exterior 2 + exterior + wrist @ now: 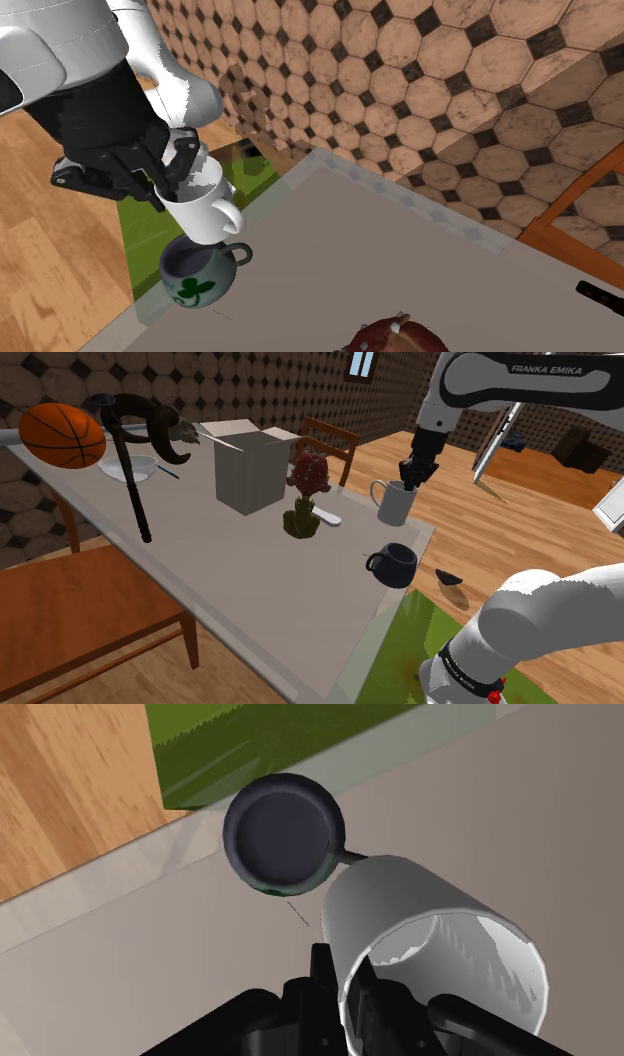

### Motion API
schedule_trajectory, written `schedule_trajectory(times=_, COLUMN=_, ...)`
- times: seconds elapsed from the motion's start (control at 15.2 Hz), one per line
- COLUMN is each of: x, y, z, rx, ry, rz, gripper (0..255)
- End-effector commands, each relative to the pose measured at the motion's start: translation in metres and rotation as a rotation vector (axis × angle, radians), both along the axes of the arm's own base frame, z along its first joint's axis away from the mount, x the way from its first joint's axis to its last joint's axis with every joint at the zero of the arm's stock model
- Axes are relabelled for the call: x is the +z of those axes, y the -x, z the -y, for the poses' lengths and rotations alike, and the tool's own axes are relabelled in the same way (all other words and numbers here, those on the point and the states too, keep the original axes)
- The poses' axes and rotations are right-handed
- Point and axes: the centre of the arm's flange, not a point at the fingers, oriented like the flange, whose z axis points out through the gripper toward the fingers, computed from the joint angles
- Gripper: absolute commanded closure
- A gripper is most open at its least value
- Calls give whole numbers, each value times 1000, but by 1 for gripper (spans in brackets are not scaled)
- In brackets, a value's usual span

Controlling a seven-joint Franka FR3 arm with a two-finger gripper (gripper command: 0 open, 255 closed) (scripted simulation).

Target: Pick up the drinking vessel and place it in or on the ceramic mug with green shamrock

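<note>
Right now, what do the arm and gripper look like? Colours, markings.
The arm has glossy white, rounded links with dark joints. Light FRANKA EMIKA lettering sits on a dark band of the upper link. The gripper is all black, blocky, with two fingers.

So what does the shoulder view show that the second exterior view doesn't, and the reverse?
Shoulder view adds the basketball, the open box and a wooden chair. Second exterior view adds the green shamrock on the dark mug. Both share the tool clasping the white mug by its rim, near the dark mug on the grey table.
</note>
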Motion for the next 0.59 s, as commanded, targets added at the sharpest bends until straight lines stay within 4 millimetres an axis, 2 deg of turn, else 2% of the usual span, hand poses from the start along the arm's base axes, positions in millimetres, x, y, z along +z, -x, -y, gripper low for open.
schedule_trajectory(times=0.0, x=2, y=7, z=27, rx=1, ry=0, rz=0, gripper=255)
schedule_trajectory(times=0.07, x=3, y=9, z=39, rx=1, ry=0, rz=0, gripper=255)
schedule_trajectory(times=0.53, x=-34, y=9, z=39, rx=1, ry=0, rz=0, gripper=255)
